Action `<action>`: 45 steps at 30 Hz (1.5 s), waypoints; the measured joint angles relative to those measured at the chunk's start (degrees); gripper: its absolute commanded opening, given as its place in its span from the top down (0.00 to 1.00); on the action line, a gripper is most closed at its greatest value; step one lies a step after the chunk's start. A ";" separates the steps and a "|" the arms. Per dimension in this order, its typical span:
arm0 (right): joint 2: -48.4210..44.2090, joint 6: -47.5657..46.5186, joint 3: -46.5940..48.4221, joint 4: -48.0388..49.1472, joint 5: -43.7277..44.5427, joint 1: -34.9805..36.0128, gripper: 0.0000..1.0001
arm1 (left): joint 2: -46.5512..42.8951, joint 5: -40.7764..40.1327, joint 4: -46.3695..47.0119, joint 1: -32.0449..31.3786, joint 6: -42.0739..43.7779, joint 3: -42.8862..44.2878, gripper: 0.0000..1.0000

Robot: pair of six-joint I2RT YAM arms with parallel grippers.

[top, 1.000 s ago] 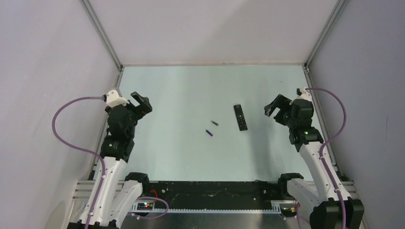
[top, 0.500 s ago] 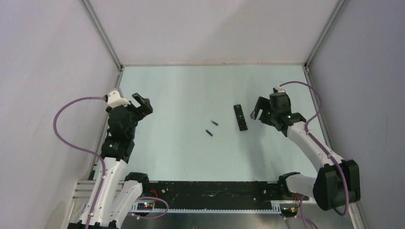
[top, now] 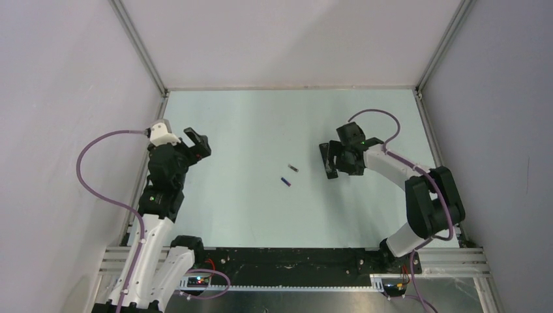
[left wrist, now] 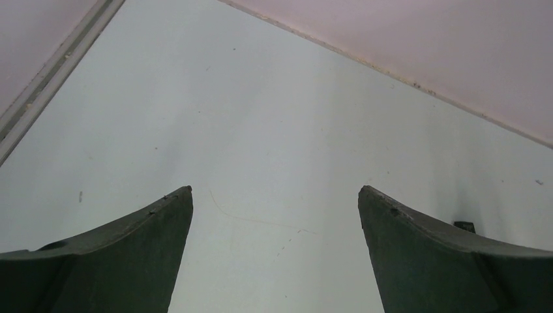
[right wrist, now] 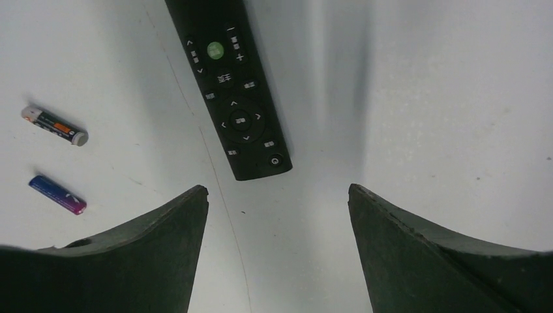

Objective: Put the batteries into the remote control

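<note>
The remote control (right wrist: 228,85) is a slim black bar lying face up on the pale table, buttons showing. In the top view its near end (top: 331,173) sticks out beside my right gripper (top: 334,157). That gripper (right wrist: 278,189) hovers open just past the remote's power-button end, with nothing between its fingers. Two batteries lie left of the remote: a dark one with a pale end (right wrist: 55,126) (top: 293,169) and a blue-purple one (right wrist: 57,194) (top: 285,181). My left gripper (top: 195,142) (left wrist: 275,189) stands open over bare table at the far left.
Pale walls with metal frame rails (top: 140,49) enclose the table on three sides. The right arm's links (top: 427,195) and purple cable (top: 375,114) stretch across the right side. The arm bases and a black rail (top: 287,261) run along the near edge.
The right arm has swung left from the right wall to the remote, its jaws narrowing slightly. The left arm has barely moved.
</note>
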 measured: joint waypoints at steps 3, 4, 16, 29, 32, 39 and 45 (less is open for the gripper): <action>2.91 -0.85 1.66 -0.61 0.33 1.86 0.18 | 0.04 1.77 0.02 0.00 0.87 0.00 0.00; 3.61 -1.07 2.21 -0.85 0.50 2.36 0.18 | 0.09 2.10 0.02 0.00 1.07 0.00 0.00; 12.61 -3.80 7.08 -2.51 6.47 6.58 0.24 | 0.74 3.61 0.83 0.00 1.44 0.00 0.00; 14.82 -7.41 8.57 -1.07 4.50 6.10 0.54 | 0.76 4.33 1.29 0.00 1.88 0.00 0.00; 14.93 -7.69 8.68 -0.90 3.26 5.53 0.61 | 0.74 4.70 1.31 0.00 1.88 -0.02 0.00; 14.93 -8.31 8.72 -0.92 1.14 4.61 0.64 | 0.42 4.87 1.33 0.00 1.90 -0.70 0.00; 14.67 -8.39 8.74 -0.37 -9.07 2.67 0.68 | -0.44 6.40 1.38 0.00 2.51 -0.87 0.00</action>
